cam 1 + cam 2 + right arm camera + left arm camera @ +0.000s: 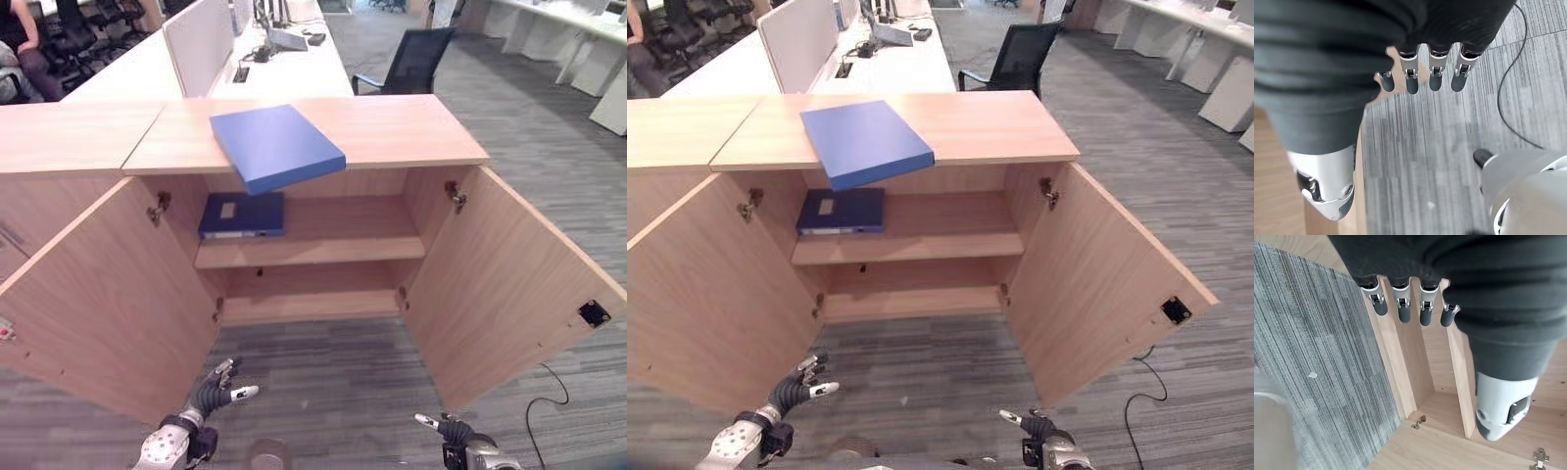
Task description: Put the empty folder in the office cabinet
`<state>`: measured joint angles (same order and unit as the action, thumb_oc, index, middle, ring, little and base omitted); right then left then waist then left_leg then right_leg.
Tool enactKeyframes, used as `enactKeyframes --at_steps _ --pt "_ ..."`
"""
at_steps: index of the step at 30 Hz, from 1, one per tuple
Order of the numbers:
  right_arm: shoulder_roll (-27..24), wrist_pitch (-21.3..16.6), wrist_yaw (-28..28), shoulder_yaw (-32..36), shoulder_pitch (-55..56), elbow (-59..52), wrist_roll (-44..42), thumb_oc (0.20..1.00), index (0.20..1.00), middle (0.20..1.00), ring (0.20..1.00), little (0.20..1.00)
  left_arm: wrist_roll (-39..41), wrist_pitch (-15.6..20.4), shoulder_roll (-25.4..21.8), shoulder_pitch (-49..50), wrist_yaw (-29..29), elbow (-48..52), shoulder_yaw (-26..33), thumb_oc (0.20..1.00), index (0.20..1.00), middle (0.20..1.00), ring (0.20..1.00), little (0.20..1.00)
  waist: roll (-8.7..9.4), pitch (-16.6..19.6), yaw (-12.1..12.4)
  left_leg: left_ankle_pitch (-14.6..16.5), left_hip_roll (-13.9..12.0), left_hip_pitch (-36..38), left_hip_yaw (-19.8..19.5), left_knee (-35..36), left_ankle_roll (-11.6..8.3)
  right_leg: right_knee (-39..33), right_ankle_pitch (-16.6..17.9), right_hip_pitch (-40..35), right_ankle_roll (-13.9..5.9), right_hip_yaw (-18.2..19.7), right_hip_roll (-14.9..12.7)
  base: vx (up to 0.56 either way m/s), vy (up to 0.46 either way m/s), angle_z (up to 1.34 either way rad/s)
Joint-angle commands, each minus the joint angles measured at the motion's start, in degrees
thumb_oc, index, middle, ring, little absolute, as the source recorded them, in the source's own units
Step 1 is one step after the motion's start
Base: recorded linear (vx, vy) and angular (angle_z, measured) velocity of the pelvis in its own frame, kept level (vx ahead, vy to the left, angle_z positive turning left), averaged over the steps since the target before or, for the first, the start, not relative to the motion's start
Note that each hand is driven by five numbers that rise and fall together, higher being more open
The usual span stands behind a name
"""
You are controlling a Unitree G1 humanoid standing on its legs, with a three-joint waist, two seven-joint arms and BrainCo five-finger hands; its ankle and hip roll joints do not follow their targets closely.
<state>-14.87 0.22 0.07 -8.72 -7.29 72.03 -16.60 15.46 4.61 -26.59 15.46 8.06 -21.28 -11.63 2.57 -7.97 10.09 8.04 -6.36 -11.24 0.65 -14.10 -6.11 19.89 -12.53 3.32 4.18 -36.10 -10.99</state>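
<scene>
A light blue folder lies flat on the cabinet top, its near corner jutting past the front edge. The wooden office cabinet stands with both doors swung wide. On its upper shelf a dark blue binder lies at the left. My left hand hangs low over the carpet in front of the left door, fingers straight and empty. My right hand is low at the right, fingers relaxed, holding nothing.
The left door and the right door flank the opening on either side. The lower shelf is bare. Behind the cabinet stand white desks, a black chair and a seated person at far left.
</scene>
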Motion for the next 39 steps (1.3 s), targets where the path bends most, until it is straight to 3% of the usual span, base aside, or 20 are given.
enactKeyframes --at_steps 1,2,5,8,12,19,23,25,27,28,29,31,32,33,34,35,37,39 --pt "-1.45 -2.10 -0.33 -0.32 -3.40 0.15 1.40 1.000 1.000 1.000 1.000 1.000 0.90 2.38 -0.98 0.64 -0.94 6.19 1.96 1.000 1.000 1.000 1.000 1.000 0.25 -1.54 2.66 -9.91 -0.25 0.49 0.09 8.61 1.11 -3.82 6.53 -6.25 -8.32 1.30 0.03 0.08 0.044 -0.65" --pt "-1.22 -2.23 -0.64 -0.76 -3.82 0.53 1.36 1.000 1.000 1.000 1.000 1.000 0.91 2.74 -0.56 0.09 -1.40 5.69 2.12 1.000 1.000 1.000 1.000 1.000 -0.10 -2.22 3.46 -11.86 -1.02 -1.43 -0.45 13.94 1.15 -4.25 6.09 -7.35 -8.46 2.33 0.47 0.09 0.072 -0.51" --pt "-0.86 -2.13 -0.45 -1.20 -3.87 0.50 1.72 1.000 1.000 1.000 1.000 1.000 0.78 3.01 -0.55 -0.11 -1.41 5.48 2.57 1.000 1.000 1.000 1.000 1.000 -1.50 -1.58 4.18 -14.66 -1.87 -0.24 1.51 18.10 1.39 -3.62 5.68 -8.48 -9.05 3.98 0.37 0.16 0.180 -0.37" --pt "-0.64 -2.09 -0.16 -0.81 -3.31 0.68 1.91 1.000 1.000 1.000 1.000 1.000 0.78 2.84 -0.45 0.14 -1.24 5.46 2.65 1.000 1.000 1.000 1.000 1.000 -1.98 -0.09 4.28 -15.39 -2.02 0.68 2.17 17.64 1.08 -4.29 5.45 -8.93 -9.07 4.61 0.58 0.14 0.184 -0.35" --pt "0.82 -1.59 -0.09 -0.12 -1.69 0.54 1.71 1.000 1.000 1.000 1.000 1.000 0.49 2.68 -0.95 0.52 -1.11 5.81 2.94 1.000 1.000 1.000 1.000 1.000 -1.25 1.63 4.30 -16.23 -1.56 1.48 3.09 15.22 1.50 -5.11 6.24 -9.60 -9.21 4.94 -0.24 0.12 0.193 0.03" --pt "3.02 -1.00 0.79 0.89 -0.42 0.03 2.26 1.000 1.000 1.000 1.000 1.000 0.25 2.58 -0.98 0.93 -1.22 5.02 4.20 1.000 1.000 1.000 1.000 1.000 0.45 3.80 4.29 -12.98 3.85 4.52 4.90 15.02 4.49 -5.13 8.38 -11.24 -13.40 4.49 -5.79 0.13 0.260 0.10" --pt "3.95 -0.72 1.28 1.59 0.31 -0.10 2.86 1.000 1.000 1.000 1.000 1.000 -0.73 2.50 -1.56 1.91 -0.79 5.01 4.48 1.000 1.000 1.000 1.000 1.000 1.61 4.74 3.76 -9.99 8.99 7.76 5.10 14.91 7.19 -0.91 12.65 -11.47 -16.46 3.96 -11.74 0.10 0.287 0.10" --pt "4.11 -0.78 1.37 1.80 0.61 -0.17 3.08 1.000 1.000 1.000 1.000 1.000 -0.98 2.47 -1.83 2.24 -0.74 5.11 4.71 1.000 1.000 1.000 1.000 1.000 1.82 4.82 3.63 -9.31 10.10 8.51 5.02 14.71 7.81 0.35 13.35 -11.61 -16.96 4.00 -13.00 0.12 0.308 0.06" --pt "4.47 -0.63 1.70 2.50 1.36 -0.08 2.81 1.000 1.000 1.000 1.000 1.000 -1.47 2.08 -2.22 3.24 -0.45 5.93 5.70 1.000 1.000 1.000 1.000 1.000 1.95 4.80 3.26 -7.17 13.30 11.33 4.51 14.14 9.76 5.77 16.97 -11.68 -17.69 4.62 -16.84 0.15 0.351 0.12" --pt "4.48 -0.63 1.70 2.49 1.36 -0.08 2.81 1.000 1.000 1.000 1.000 1.000 -1.47 2.07 -2.23 3.25 -0.44 5.94 5.71 1.000 1.000 1.000 1.000 1.000 1.98 4.77 3.26 -7.17 13.34 11.36 4.52 14.15 9.77 5.83 16.94 -11.67 -17.70 4.64 -16.90 0.13 0.277 0.27" --pt "4.92 -0.67 1.75 2.96 1.85 -0.17 2.02 1.000 1.000 1.000 1.000 1.000 -1.33 1.78 -2.34 3.69 -0.13 5.73 5.98 1.000 1.000 1.000 1.000 1.000 1.77 4.66 2.91 -6.07 14.57 13.47 4.20 14.01 10.68 10.22 19.44 -11.10 -17.61 5.47 -18.64 0.08 0.189 0.27" --pt "5.32 -0.75 2.17 2.53 2.23 -0.41 1.88 1.000 1.000 1.000 1.000 1.000 -1.28 1.52 -1.90 4.78 0.05 5.70 6.35 1.000 1.000 1.000 1.000 1.000 1.84 3.76 2.63 -5.06 15.08 16.54 4.98 15.22 11.76 15.21 20.82 -7.88 -17.49 5.02 -20.49 0.12 0.267 0.18" --pt "5.31 -0.74 2.18 2.50 2.23 -0.42 1.88 1.000 1.000 1.000 1.000 1.000 -1.28 1.52 -1.88 4.79 0.05 5.70 6.37 1.000 1.000 1.000 1.000 1.000 1.83 3.74 2.67 -5.10 15.10 16.60 5.03 15.33 11.78 15.31 20.80 -7.79 -17.49 5.15 -20.53 0.08 0.191 0.05" --pt "5.01 -0.89 2.63 2.14 1.76 -1.18 1.88 1.000 1.000 1.000 1.000 1.000 -0.91 1.78 -0.95 5.16 -0.42 6.01 5.73 1.000 1.000 1.000 1.000 1.000 1.10 1.64 1.68 -5.52 14.95 17.53 4.58 16.73 12.27 14.48 20.60 -3.82 -17.26 5.25 -17.16 -0.01 0.021 -0.07" --pt "4.97 -0.88 2.63 2.13 1.73 -1.19 1.88 1.000 1.000 1.000 1.000 1.000 -0.91 1.79 -0.91 5.13 -0.42 5.99 5.73 1.000 1.000 1.000 1.000 1.000 0.99 1.63 1.71 -5.53 14.85 17.56 4.61 16.78 12.25 14.34 20.68 -3.85 -17.24 5.25 -17.01 -0.03 -0.025 -0.13" --pt "4.71 -1.11 2.24 1.81 0.98 -1.51 1.23 1.000 1.000 1.000 1.000 1.000 -0.58 2.22 -0.63 5.11 -0.56 6.74 4.88 1.000 1.000 1.000 1.000 1.000 0.25 -0.67 1.01 -5.65 14.74 18.26 3.02 16.48 12.49 11.92 21.47 -0.59 -17.34 5.81 -13.64 -0.02 -0.045 -0.16" --pt "4.57 -1.24 2.17 1.75 0.79 -1.66 0.91 1.000 1.000 1.000 1.000 1.000 -0.66 2.36 -0.72 4.87 -0.66 6.64 4.73 1.000 1.000 1.000 1.000 1.000 0.15 -1.27 1.09 -5.55 14.59 18.20 2.40 16.00 12.41 10.11 21.71 -0.38 -17.51 5.81 -12.90 0.01 -0.091 -0.01" --pt "4.90 -1.22 2.26 1.69 0.75 -1.40 0.40 1.000 1.000 1.000 1.000 1.000 -0.01 2.42 -0.56 4.46 0.17 6.76 4.47 1.000 1.000 1.000 1.000 1.000 0.72 -0.83 1.32 -4.94 14.43 17.94 2.11 15.57 11.56 3.63 19.59 -2.83 -17.12 3.45 -11.43 0.09 -0.151 0.30"
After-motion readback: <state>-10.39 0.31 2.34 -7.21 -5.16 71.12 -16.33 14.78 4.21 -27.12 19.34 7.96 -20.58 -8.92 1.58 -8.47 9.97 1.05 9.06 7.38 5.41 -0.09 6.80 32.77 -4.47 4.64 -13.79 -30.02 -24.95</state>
